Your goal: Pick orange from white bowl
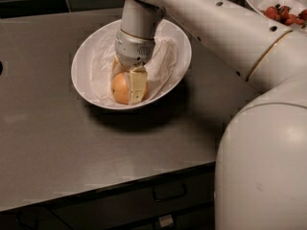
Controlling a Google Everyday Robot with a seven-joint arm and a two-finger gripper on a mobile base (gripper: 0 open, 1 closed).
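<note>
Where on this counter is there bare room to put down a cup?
Bare counter runs along the front edge, in front of the white bowl, and to the left of it. Crowded: the white bowl itself, where the end effector reaches down at the orange, and the back right, under the arm near the fruit bowl.
</note>
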